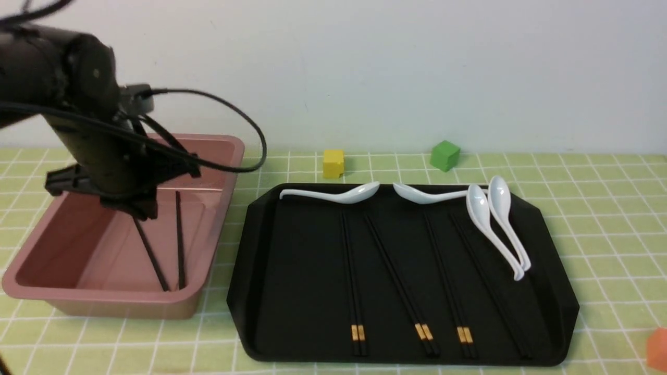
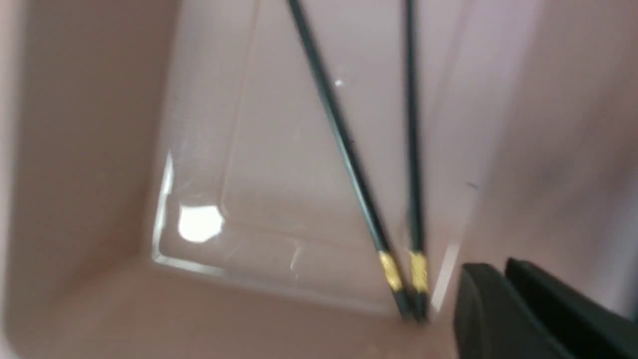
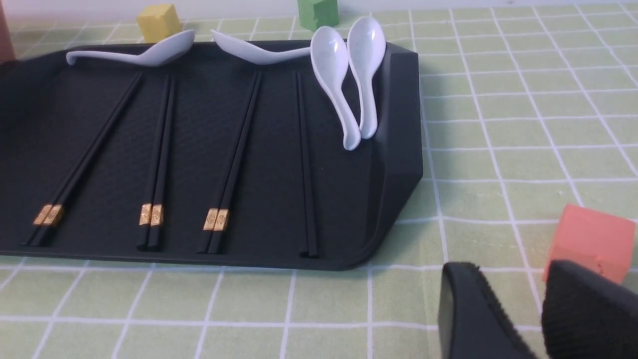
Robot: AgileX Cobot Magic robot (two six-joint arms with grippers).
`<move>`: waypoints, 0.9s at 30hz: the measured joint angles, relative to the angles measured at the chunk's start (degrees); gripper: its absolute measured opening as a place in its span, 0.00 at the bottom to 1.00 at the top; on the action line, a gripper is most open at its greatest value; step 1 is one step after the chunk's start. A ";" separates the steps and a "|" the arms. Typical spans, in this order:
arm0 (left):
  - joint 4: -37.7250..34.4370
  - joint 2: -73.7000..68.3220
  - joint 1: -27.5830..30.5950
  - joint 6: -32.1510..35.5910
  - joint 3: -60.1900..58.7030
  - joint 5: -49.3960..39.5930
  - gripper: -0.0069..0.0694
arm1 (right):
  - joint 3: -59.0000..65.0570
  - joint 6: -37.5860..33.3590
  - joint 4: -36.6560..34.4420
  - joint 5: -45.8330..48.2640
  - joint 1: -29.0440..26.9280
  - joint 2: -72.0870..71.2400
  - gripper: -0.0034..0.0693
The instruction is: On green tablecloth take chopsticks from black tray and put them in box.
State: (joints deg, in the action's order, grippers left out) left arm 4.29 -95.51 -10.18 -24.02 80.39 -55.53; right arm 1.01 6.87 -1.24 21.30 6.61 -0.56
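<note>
The pink-brown box (image 1: 120,307) stands at the left on the green tablecloth (image 1: 615,219). One pair of black chopsticks (image 1: 180,245) lies splayed on its floor, and the left wrist view shows them (image 2: 349,149) with gold bands. My left gripper (image 2: 498,271) hovers inside the box beside their banded ends, fingers together and empty. The black tray (image 1: 302,271) holds several more pairs (image 1: 398,281), also seen in the right wrist view (image 3: 157,149). My right gripper (image 3: 513,271) is open and empty, well above the cloth right of the tray.
Several white soup spoons (image 1: 495,219) lie along the tray's far edge and right side. A yellow cube (image 1: 333,163) and a green cube (image 1: 444,154) sit behind the tray. An orange cube (image 3: 590,242) sits just by my right gripper's fingers.
</note>
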 joint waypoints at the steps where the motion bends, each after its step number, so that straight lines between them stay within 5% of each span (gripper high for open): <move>1: -0.15 0.97 0.00 0.30 -0.24 -0.34 0.07 | 0.00 0.00 0.00 0.00 0.00 0.00 0.38; 10: -9.27 26.04 0.00 4.37 -21.80 4.68 0.07 | -0.06 0.00 0.00 0.05 0.00 0.00 0.38; 18: -27.26 46.51 0.00 16.58 -49.75 23.35 0.07 | -0.06 0.00 0.00 0.10 0.00 0.00 0.38; 27: -36.42 57.93 0.00 19.62 -57.13 35.40 0.07 | -0.06 0.00 0.00 0.20 0.00 0.00 0.38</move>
State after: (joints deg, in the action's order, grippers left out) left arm -32.13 -37.58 -10.18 -4.41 23.26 -20.13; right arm 0.95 6.87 -1.24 21.50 6.61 -0.56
